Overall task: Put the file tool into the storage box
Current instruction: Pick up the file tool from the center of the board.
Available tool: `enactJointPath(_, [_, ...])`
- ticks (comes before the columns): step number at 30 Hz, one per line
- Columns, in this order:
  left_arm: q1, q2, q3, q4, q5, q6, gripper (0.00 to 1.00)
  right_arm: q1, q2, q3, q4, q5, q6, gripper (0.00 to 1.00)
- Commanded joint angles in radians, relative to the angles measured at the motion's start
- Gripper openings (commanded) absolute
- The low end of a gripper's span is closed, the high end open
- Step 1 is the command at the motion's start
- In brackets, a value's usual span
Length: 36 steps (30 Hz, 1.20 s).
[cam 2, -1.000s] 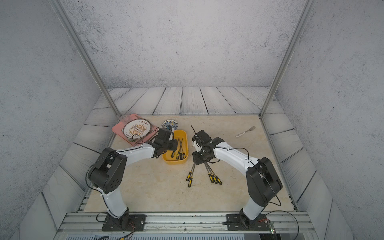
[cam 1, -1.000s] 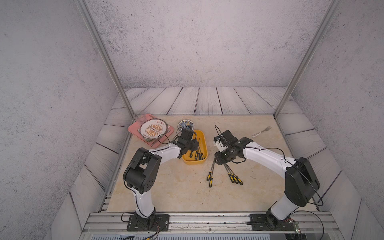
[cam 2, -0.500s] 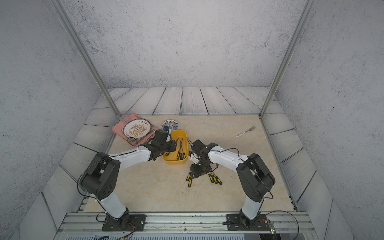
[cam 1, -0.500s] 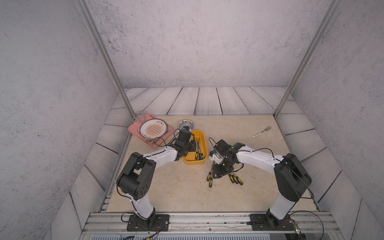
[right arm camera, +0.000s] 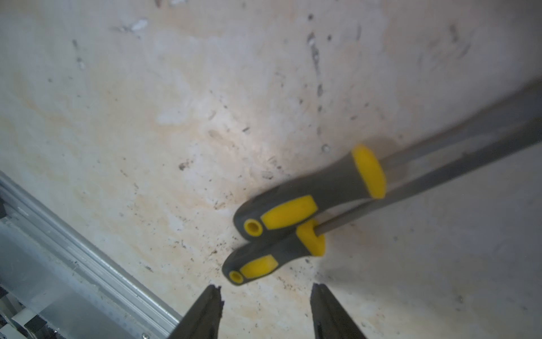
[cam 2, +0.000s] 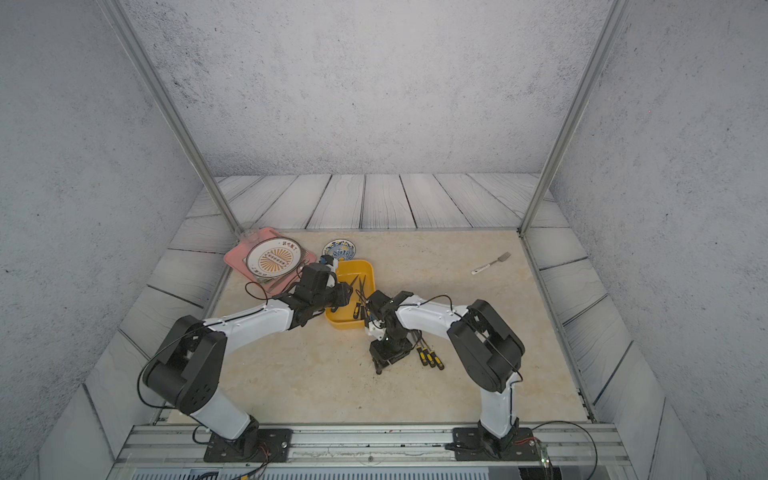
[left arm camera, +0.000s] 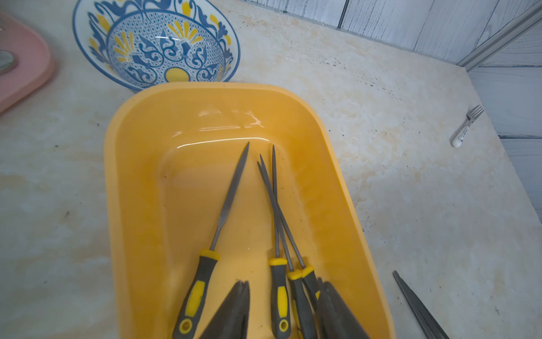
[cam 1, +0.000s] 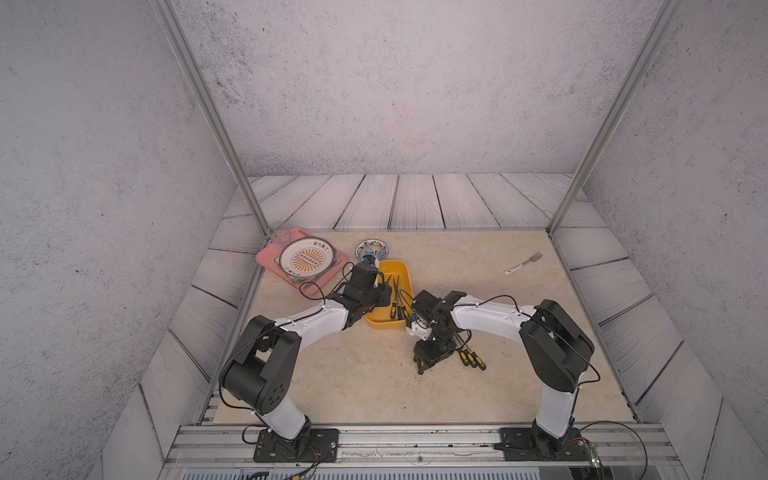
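The yellow storage box [cam 1: 405, 272] [cam 2: 362, 266] [left arm camera: 117, 176] sits left of centre and has several black-and-yellow-handled files [left arm camera: 228, 199] lying in it. My left gripper [cam 1: 384, 291] [cam 2: 343, 293] [left arm camera: 283, 296] hovers over its near end. Its jaws are open astride the handles and grip none. More files [cam 1: 469, 357] [cam 2: 430, 357] lie on the table to the right. My right gripper [cam 1: 428, 361] [cam 2: 384, 361] [right arm camera: 267, 293] points down beside them. It is open and empty, just short of the handle ends of two files [right arm camera: 293, 211].
A pink tray [cam 1: 268, 259] with a patterned plate [cam 1: 306, 257] stands at the back left, and a blue-patterned bowl [cam 1: 372, 250] [left arm camera: 158, 44] touches the box's far end. A fork [cam 1: 523, 264] [left arm camera: 466, 126] lies at the back right. The metal rail [right arm camera: 73, 278] runs along the table front.
My right arm has swung from beside the box toward the front and down to the files on the table, its jaws wider. The left gripper stayed over the box and opened a little.
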Motion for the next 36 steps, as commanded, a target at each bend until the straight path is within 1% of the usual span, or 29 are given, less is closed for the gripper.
enactJointPath(1, [-0.005, -0.057, -0.015, -0.016, 0.016, -0.005, 0.43, 0.004, 0.028, 0.0, 0.018, 0.026, 0.061, 0.54])
enactJointPath(4, [-0.004, -0.086, -0.017, -0.044, 0.021, 0.013, 0.43, 0.007, 0.035, -0.01, 0.049, 0.053, 0.101, 0.54])
enactJointPath(8, [-0.004, -0.119, -0.032, -0.067, 0.024, 0.03, 0.43, 0.009, 0.04, -0.022, 0.059, 0.119, 0.155, 0.53])
enactJointPath(15, [-0.004, -0.168, -0.037, -0.099, 0.053, 0.025, 0.43, 0.036, 0.081, -0.038, 0.061, 0.194, 0.235, 0.5])
enactJointPath(19, [-0.004, -0.201, -0.05, -0.108, 0.057, 0.03, 0.43, 0.038, 0.072, -0.072, 0.071, 0.229, 0.279, 0.47])
enactJointPath(25, [-0.004, -0.225, -0.061, -0.125, 0.061, 0.032, 0.43, 0.038, 0.027, -0.124, 0.068, 0.279, 0.304, 0.42])
enactJointPath(27, [-0.004, -0.228, -0.062, -0.128, 0.064, 0.028, 0.43, 0.038, 0.015, -0.143, 0.071, 0.286, 0.309, 0.37])
enactJointPath(34, [-0.004, -0.242, -0.07, -0.133, 0.064, 0.019, 0.43, 0.038, 0.004, -0.191, 0.069, 0.318, 0.331, 0.34])
enactJointPath(35, [-0.004, -0.242, -0.07, -0.13, 0.066, 0.016, 0.43, 0.038, -0.001, -0.195, 0.071, 0.324, 0.335, 0.32])
enactJointPath(36, [-0.004, -0.241, -0.071, -0.127, 0.069, 0.012, 0.43, 0.039, -0.005, -0.198, 0.075, 0.326, 0.34, 0.27])
